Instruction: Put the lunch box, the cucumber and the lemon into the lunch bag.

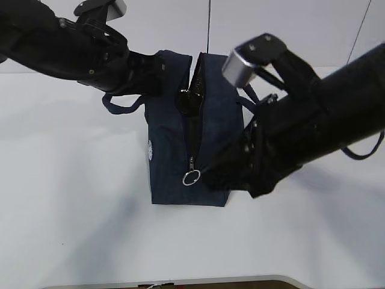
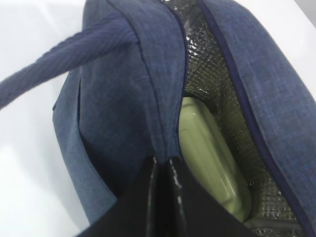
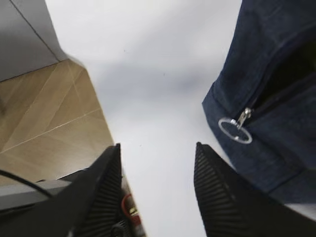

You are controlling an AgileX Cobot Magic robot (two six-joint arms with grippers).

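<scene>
The navy lunch bag (image 1: pixel 174 150) stands in the middle of the white table, its top zipper open. My left gripper (image 1: pixel 154 85) is shut on the fabric rim at the bag's far end; the left wrist view shows the fingertips pinching that rim, the gripper (image 2: pixel 165 160) holding it. Inside, on the silver lining (image 2: pixel 207 59), lies the lunch box with its sage-green lid (image 2: pixel 210 158). The cucumber and the lemon are out of view. My right gripper (image 1: pixel 215 174) is open and empty beside the bag's near right side; in the right wrist view the gripper (image 3: pixel 158 148) has only bare table between its fingers.
The zipper's metal ring pull (image 1: pixel 191 177) hangs at the bag's near end and also shows in the right wrist view (image 3: pixel 235 131). A loop handle (image 1: pixel 120 105) hangs on the left. The table's front edge (image 3: pixel 106 133) borders a wooden floor (image 3: pixel 44 113).
</scene>
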